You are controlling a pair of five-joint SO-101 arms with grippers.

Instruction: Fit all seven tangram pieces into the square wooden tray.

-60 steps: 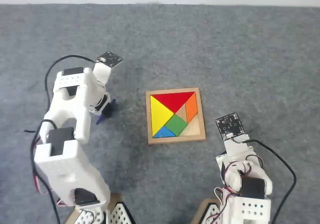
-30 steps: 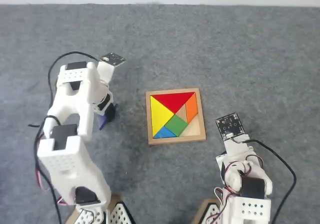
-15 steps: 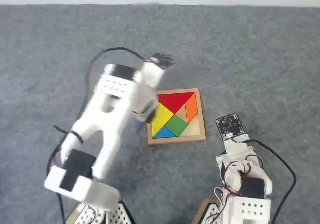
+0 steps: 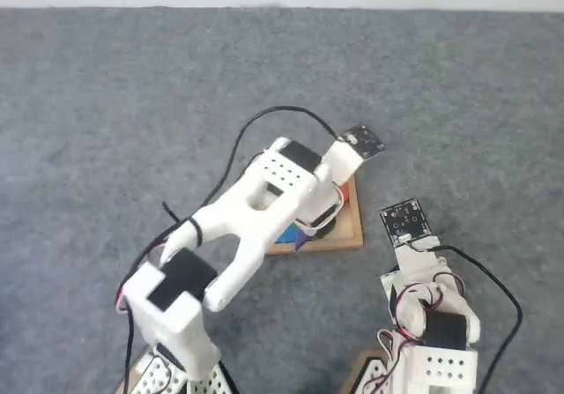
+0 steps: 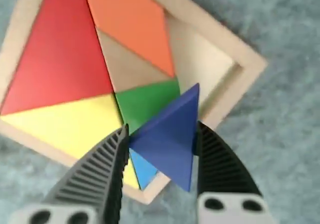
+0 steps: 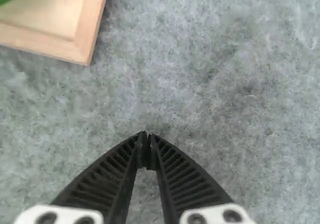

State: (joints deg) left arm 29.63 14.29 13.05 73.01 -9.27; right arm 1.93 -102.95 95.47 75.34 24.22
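**Blue triangle held over the tray**

On the grey surface (image 4: 106, 103) the left arm (image 4: 264, 202) stretches across the tray (image 4: 357, 228), which lies mid-surface. The right arm (image 4: 429, 310) sits at the near edge. Its gripper (image 6: 145, 136) is pressed together just off a tray corner. Red (image 5: 55, 58), yellow (image 5: 70, 126), orange (image 5: 132, 21) and green (image 5: 147, 101) pieces lie in the tray. The left gripper (image 5: 161, 131) is clamped on the blue triangle (image 5: 170, 146) — tilted, over the green piece, beside the tray's bare corner.
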